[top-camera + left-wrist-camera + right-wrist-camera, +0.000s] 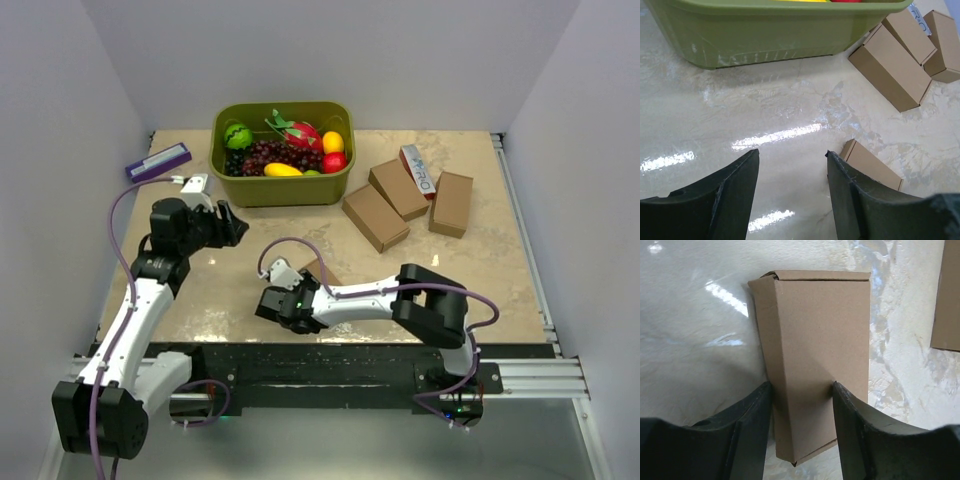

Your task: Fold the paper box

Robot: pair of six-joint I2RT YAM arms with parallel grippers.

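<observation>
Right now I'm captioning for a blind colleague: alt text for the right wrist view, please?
A brown paper box lies on a glossy beige table, its near end clamped between the two dark fingers of the right gripper. Another brown carton's edge shows at right.

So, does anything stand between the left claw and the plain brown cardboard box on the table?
Nothing visible does. The open left claw has only bare beige tabletop between it and the plain brown cardboard box, which lies to its right. The right claw flanks that box, one finger on each side.
</observation>
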